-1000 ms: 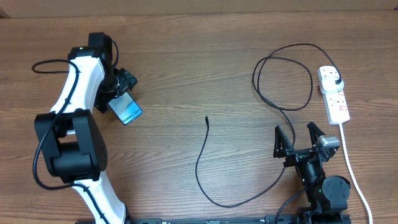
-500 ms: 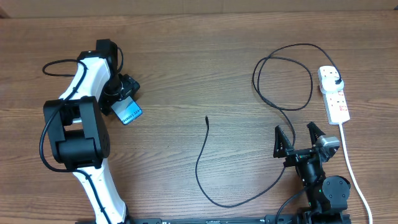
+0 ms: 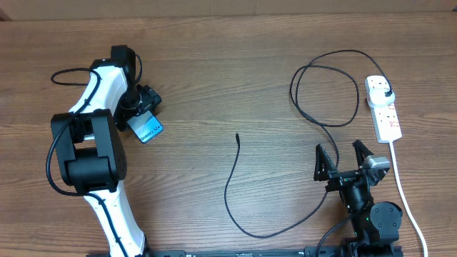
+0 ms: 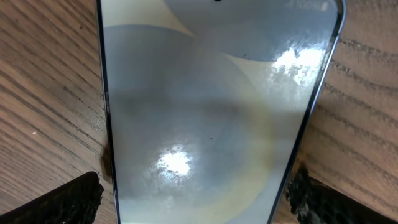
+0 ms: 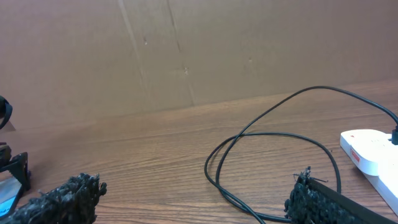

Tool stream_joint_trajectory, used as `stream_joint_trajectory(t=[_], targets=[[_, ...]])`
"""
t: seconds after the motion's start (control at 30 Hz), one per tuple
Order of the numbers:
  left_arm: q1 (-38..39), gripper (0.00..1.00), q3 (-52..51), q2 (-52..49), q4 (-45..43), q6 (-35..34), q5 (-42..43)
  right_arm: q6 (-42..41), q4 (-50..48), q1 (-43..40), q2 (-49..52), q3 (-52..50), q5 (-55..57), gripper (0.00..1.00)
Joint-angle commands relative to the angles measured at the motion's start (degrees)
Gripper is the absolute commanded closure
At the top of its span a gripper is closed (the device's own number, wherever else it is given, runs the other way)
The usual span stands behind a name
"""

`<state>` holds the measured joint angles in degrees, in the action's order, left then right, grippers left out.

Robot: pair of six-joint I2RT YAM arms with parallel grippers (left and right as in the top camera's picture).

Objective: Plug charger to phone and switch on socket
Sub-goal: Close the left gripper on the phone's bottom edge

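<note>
1. Lying screen-up on the counter (image 3: 214, 71) at the left, the phone (image 3: 148, 129) is seen directly under the left claw (image 3: 140, 113).
2. In the left wrist view the phone is framed between the two black fingertips (image 4: 74, 199), one at each long edge. Both are set very close to the edges.
3. Whether the left claw is pressing on the phone or only straddling it cannot be told. The phone is flat on the wood, not lifted.
4. The right claw (image 3: 343, 151) is parked at the lower right with its fingers spread wide apart and nothing held between them.
5. The charger (image 3: 228, 187) is laid out in loops across the counter. Its connector tip (image 3: 237, 135) is in the middle, well apart from the phone and from both claws.
6. The charger's black plug (image 3: 386, 91) is seated in the far end of the socket (image 3: 388, 118), at the right edge of the counter.
7. The socket is just beyond and to the right of the right claw, not touched by it. Its white cord (image 3: 403, 193) is run toward the near edge.
8. A loop of the charger is seen lying between the right claw and the socket in the right wrist view.
</note>
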<state>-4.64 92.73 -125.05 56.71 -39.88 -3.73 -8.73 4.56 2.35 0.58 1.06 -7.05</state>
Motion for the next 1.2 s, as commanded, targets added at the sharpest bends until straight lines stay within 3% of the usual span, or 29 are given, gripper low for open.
stream_joint_trajectory(t=[0.0, 1.17], targets=[[-0.15, 0.00, 1.01, -1.29, -0.48, 1.14, -0.76, 0.46, -0.20, 0.37, -0.42, -0.59, 0.59, 0.00], [-0.17, 0.00, -2.69, -1.29, -2.67, 1.60, -0.31, 0.46, -0.20, 0.37, -0.42, -0.59, 0.59, 0.00]])
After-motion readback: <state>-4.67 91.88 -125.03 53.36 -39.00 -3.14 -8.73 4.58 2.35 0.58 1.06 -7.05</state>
